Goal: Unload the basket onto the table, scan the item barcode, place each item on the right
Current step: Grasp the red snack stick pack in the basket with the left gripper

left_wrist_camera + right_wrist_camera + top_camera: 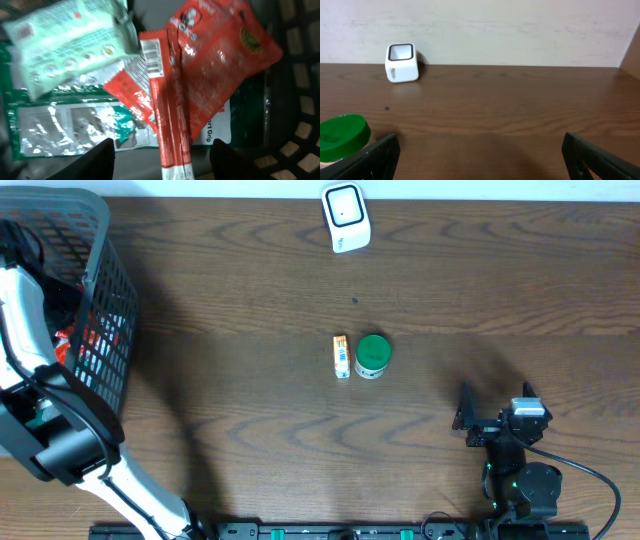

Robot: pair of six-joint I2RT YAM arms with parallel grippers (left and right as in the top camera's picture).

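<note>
- The left end effector (164,150) is down inside the black mesh basket (105,290) at the far left of the dark wooden worktop (250,300).
- Its two dark fingers (102,160) stand apart, one on each side of the near end of a narrow red foil packet (170,115). The gap is wider than the packet and nothing is clamped. Whether either finger touches the packet cannot be told.
- The narrow red foil packet lies lengthwise on top of the other goods in the basket. It is a long, shiny strip with a white barcode panel (151,57) facing up at its far end and white print at its near end.
- Beside it on the right lies a larger crinkled red bag (225,55), which it partly overlaps.
- To the left are a pale green wrapped pack (70,45) and, nearer, a silver and green foil pouch (65,125).
- The right end effector (497,402) hovers over the near right of the worktop, fingers spread wide and holding nothing.
- A white cube-shaped barcode scanner (346,217) stands at the far edge, near the middle.
- At the centre, a small orange and white box (342,356) lies just beside a tub with a round green lid (373,355).
</note>
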